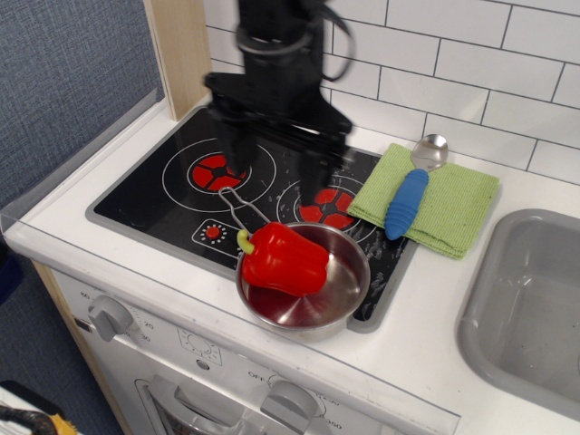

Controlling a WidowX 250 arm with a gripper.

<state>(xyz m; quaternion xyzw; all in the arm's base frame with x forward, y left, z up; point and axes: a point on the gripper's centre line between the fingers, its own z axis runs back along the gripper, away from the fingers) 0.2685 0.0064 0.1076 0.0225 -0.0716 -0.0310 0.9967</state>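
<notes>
A red bell pepper (284,260) with a yellow-green stem lies on its side in a small steel pot (340,294) at the front of the black cooktop (172,195). The pot's wire handle (239,207) points back-left. My black gripper (272,168) hangs open above the cooktop, behind the pot and apart from it. One finger (232,156) is over the left burner and the other (313,172) over the right burner. Nothing is between them.
A green cloth (444,204) lies right of the cooktop with a blue-handled metal spoon (410,196) on it. A grey sink (530,308) is at the far right. A wooden post (181,54) and tiled wall stand behind. Stove knobs (111,317) line the front.
</notes>
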